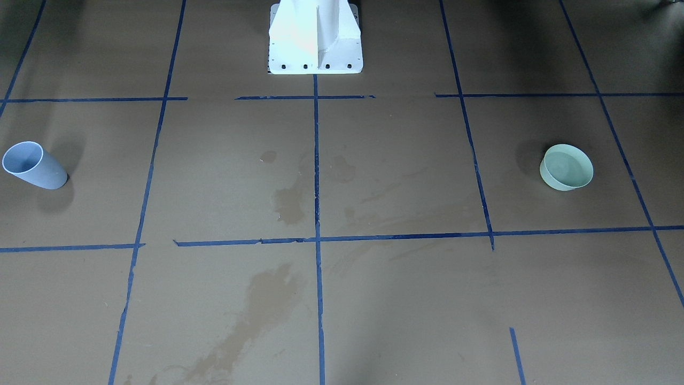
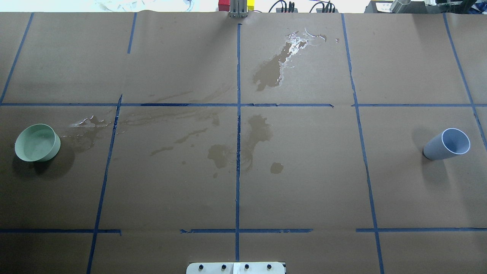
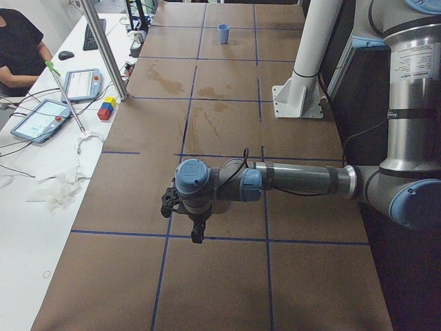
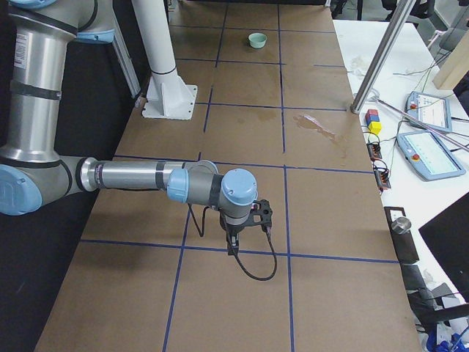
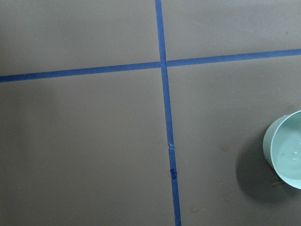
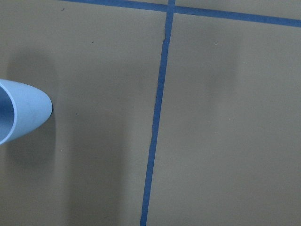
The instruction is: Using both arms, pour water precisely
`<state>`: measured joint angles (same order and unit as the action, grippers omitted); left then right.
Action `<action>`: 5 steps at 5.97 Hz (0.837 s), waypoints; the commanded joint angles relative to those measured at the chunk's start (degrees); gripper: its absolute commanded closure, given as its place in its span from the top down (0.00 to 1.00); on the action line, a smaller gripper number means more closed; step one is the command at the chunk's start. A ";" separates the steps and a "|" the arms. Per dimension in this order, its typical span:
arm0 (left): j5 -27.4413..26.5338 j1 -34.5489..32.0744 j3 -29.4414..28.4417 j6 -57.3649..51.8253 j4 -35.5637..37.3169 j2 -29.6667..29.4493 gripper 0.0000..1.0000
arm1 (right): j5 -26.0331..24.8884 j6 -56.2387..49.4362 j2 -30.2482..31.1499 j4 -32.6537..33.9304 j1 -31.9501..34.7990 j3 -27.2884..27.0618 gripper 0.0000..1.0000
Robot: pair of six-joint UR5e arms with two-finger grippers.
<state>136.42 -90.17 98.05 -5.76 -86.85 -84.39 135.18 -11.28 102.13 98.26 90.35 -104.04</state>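
The black two-finger left claw [image 3: 198,234] points down above the brown paper-covered worktop [image 3: 227,276], low in the middle of the left side view, at the end of the silver-grey tubular left arm [image 3: 296,179]. Whether it is released or clenched, I cannot tell. The black two-finger right claw [image 4: 232,248] hangs the same way in the right side view, with a black cable [image 4: 256,275] looping under it; its state I also cannot tell.

The pale green round bowl [image 1: 566,167] stands at the middle right of the front view. The water [image 5: 289,157] lies inside it, colourless, with only a faint sheen. The pale blue plastic cup [image 1: 35,166] stands at the left edge, well apart from the bowl. Between them, dark wet patches [image 2: 258,131] stain the paper, crossed by blue tape lines [image 1: 316,160]. The white bolted pedestal [image 1: 315,37] is at the top centre.
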 commanded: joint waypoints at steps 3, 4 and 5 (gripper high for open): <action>-0.37 0.25 0.04 1.27 5.99 -2.79 1.00 | -0.09 0.12 0.00 -0.09 0.00 0.16 1.00; 0.07 0.17 0.13 1.19 5.56 -2.10 1.00 | -0.01 0.21 -0.09 0.00 0.00 0.16 1.00; 0.07 0.17 0.39 1.02 5.47 -2.27 1.00 | 0.08 0.30 -0.09 0.00 0.00 0.07 1.00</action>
<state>136.40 -89.98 98.26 -4.68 -81.33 -86.66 135.19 -11.07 102.07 98.24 90.35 -103.90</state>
